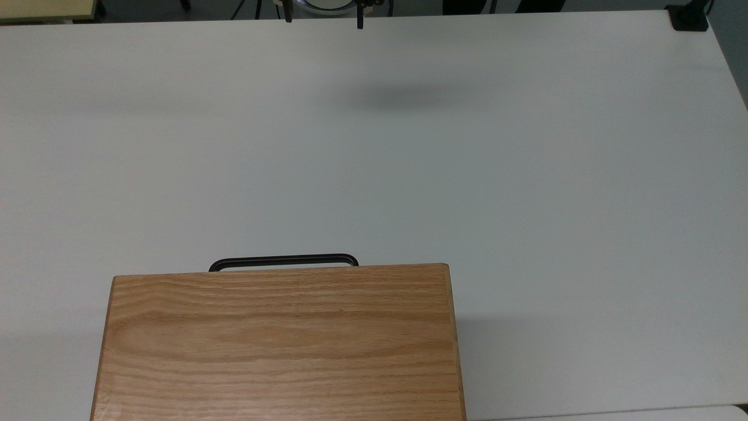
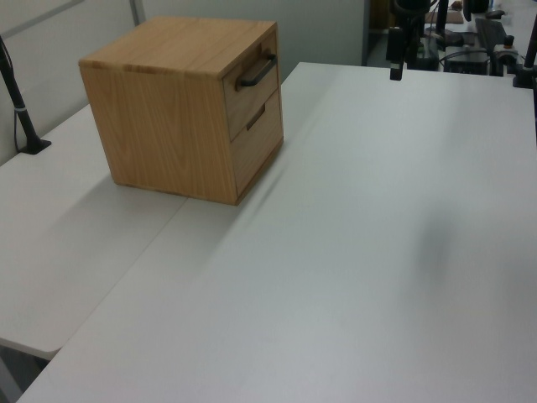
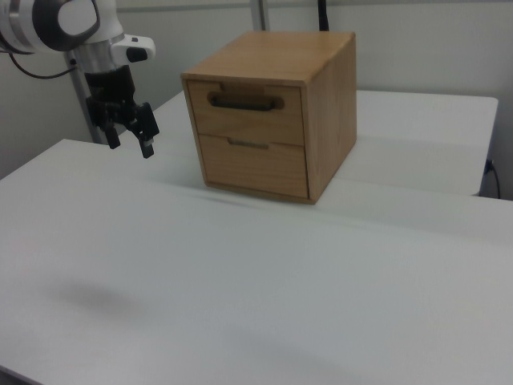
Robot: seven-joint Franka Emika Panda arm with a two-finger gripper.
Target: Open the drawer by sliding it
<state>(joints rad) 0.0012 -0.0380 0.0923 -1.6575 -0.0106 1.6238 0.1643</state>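
your pincer (image 3: 128,136) hangs with its fingers spread and nothing between them, well apart from the box (image 3: 321,96), so the reach is ahead. on the bench (image 3: 240,281), the drawer (image 3: 248,108) sits flush and closed, handle (image 3: 245,102) facing the arm for pulling.

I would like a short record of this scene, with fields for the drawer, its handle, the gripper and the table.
drawer: top drawer of the oak box, shut, front flush with the casing
second drawer: lower drawer, also shut
handle: thin black bar on the top drawer, nothing touching it
gripper: gripper open, holding nothing, in the air apart from the box, on the right view's left
table: white table, the box stands on it
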